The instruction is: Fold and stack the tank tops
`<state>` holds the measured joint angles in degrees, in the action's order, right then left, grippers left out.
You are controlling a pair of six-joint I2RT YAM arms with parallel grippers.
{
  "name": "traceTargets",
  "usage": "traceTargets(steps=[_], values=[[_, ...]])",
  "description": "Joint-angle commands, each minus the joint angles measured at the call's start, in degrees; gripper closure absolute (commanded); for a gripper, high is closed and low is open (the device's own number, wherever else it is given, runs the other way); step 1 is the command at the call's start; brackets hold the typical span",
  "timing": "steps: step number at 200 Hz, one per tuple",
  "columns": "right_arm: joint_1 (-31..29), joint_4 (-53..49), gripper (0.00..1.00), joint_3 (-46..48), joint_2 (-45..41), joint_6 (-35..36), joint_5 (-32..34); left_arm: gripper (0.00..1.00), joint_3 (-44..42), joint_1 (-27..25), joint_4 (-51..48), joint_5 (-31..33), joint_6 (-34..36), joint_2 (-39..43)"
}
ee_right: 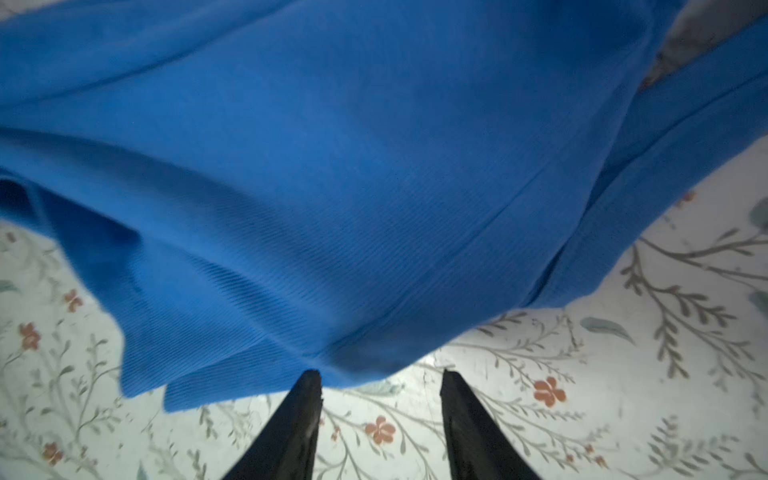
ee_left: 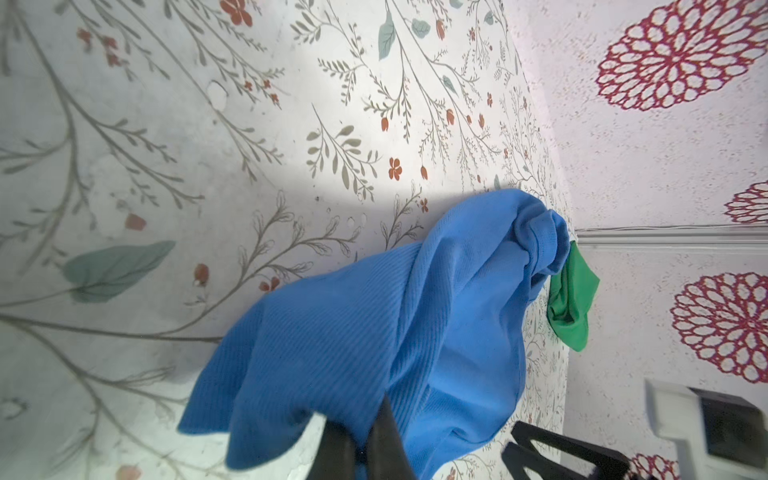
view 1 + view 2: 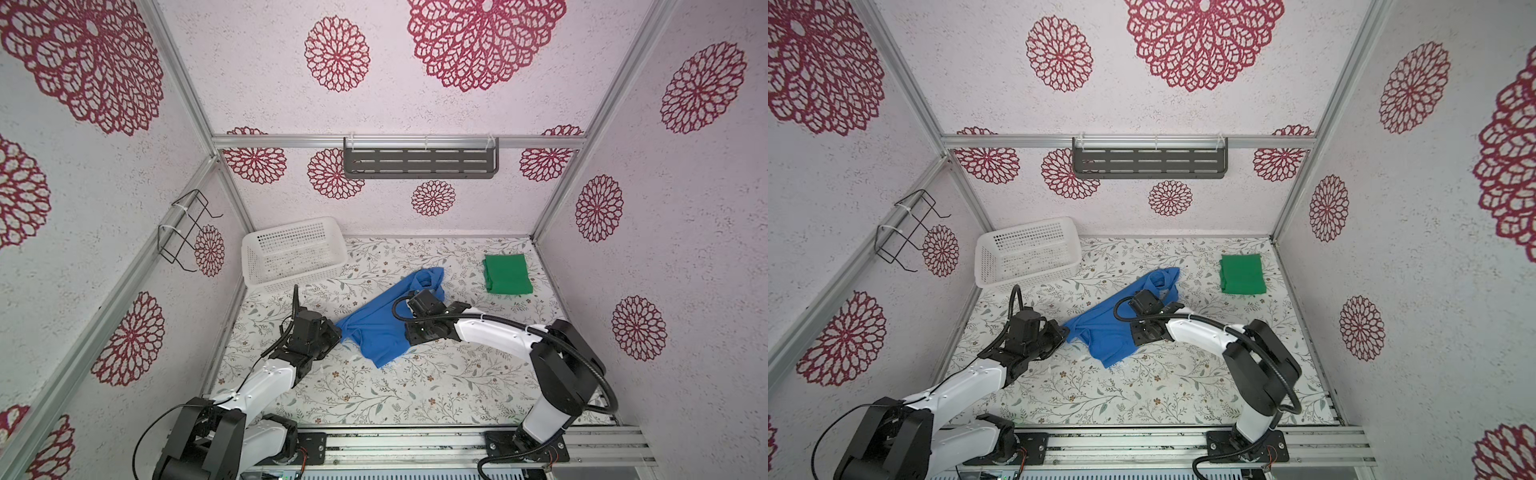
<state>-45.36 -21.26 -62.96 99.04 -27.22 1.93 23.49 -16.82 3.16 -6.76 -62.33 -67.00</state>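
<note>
The blue tank top (image 3: 376, 332) lies mid-table with one near-left corner pinched in the left gripper (image 2: 357, 411), whose black fingers (image 2: 386, 432) are clenched on the cloth in the left wrist view. The right gripper (image 1: 380, 374) stands at the top's right edge. Its jaws are apart with nothing between them, and the cloth's edge sits right at the fingertips (image 1: 309, 386).

We see a ribbed royal blue knit, crumpled and partly doubled over, with loose folds and a lifted ridge running from the pinched corner. In both top views its long axis runs on a diagonal: the broad end lies nearer the arms' bases and to the left, and the bunched strap end (image 3: 1165, 280) points to the far right.

Beyond that end, well apart, the green tank top (image 3: 508, 274) rests folded into a neat rectangle near the far right corner of the floral table (image 3: 415, 386). The white basket (image 3: 253, 266) sits at the far left corner, apart from both tops.
</note>
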Motion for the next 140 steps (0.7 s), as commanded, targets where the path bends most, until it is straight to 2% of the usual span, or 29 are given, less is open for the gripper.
traceTargets(steps=[1,17,44,67,86,106,121,140], values=[[0.7,3.6,0.50,-2.2,3.0,-1.7,3.4,0.97,0.6,0.3,-0.9,-0.7,1.3,2.1],[1.4,3.2,0.59,-3.8,5.4,-0.6,4.6,0.98,-0.6,0.2,-1.8,-1.5,0.8,3.4],[4.1,0.6,0.83,-5.7,5.1,3.0,7.5,0.98,-3.8,0.1,-3.8,-1.3,-0.7,7.7],[8.3,-2.5,0.91,-6.6,2.5,9.2,8.8,1.00,-6.6,-1.2,-6.4,-2.4,-3.5,12.0],[11.7,-7.3,0.90,-8.0,0.3,17.7,7.9,1.00,-8.7,-6.9,-7.9,-1.0,-8.3,16.7],[14.1,-14.0,0.79,-9.8,-1.3,23.2,7.5,1.00,-9.9,-14.6,-8.7,2.3,-13.4,20.2],[14.8,-18.6,0.66,-10.5,-2.6,23.3,7.5,0.99,-9.7,-17.4,-9.1,3.3,-14.8,20.5],[14.5,-20.8,0.62,-9.4,-5.0,18.7,5.3,0.97,-8.4,-18.1,-9.8,3.1,-13.6,18.1]])
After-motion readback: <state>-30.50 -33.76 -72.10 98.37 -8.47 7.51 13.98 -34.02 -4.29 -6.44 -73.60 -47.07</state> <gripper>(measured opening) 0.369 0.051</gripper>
